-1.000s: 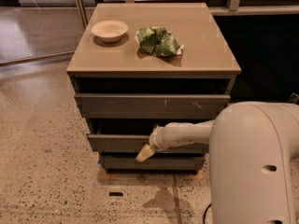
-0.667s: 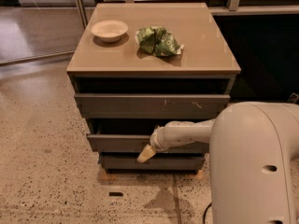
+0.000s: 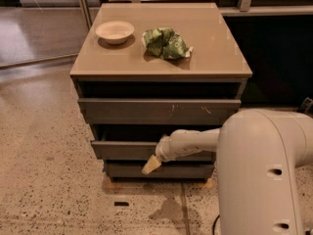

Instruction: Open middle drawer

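claw (image 3: 151, 165) sits at the lower edge of the middle drawer (image 3: 122, 150), second front under the counter (image 3: 215, 58). Handleless panel, so probably hooking the lip. Claw opening: can't tell.

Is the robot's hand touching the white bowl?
No, the gripper is down by the middle drawer, far below the bowl on the cabinet top.

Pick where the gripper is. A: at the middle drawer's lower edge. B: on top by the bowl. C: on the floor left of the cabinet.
A: the gripper hangs at the lower edge of the middle drawer, well below the bowl on top.
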{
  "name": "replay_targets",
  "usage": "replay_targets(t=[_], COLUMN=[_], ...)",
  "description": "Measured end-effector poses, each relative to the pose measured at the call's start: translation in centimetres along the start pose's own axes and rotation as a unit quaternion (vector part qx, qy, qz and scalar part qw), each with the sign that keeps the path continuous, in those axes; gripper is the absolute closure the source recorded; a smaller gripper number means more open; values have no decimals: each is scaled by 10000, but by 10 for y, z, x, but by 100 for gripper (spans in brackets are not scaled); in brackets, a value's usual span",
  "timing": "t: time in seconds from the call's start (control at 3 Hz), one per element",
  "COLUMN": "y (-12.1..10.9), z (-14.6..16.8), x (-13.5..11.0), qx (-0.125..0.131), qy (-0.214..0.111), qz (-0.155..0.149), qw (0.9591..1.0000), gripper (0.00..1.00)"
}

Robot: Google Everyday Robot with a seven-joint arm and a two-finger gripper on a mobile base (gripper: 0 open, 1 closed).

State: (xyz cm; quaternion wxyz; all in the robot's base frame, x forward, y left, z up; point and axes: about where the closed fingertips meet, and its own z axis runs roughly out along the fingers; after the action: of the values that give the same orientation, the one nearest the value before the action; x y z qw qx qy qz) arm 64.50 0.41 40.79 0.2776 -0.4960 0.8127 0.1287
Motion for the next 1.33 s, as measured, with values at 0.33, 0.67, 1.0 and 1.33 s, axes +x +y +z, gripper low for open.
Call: replay_targets(t=[0.33, 0.67, 1.0, 1.33], y=[0, 15, 15, 24], z=[0, -8, -8, -3], x=[0, 1, 1, 1], qx=[0, -227, -228, -374], qy=[0, 18, 19, 20], qz=[0, -10, -10, -55], qw=[10000, 9997, 9997, 9993], gripper=[0, 0, 0, 0])
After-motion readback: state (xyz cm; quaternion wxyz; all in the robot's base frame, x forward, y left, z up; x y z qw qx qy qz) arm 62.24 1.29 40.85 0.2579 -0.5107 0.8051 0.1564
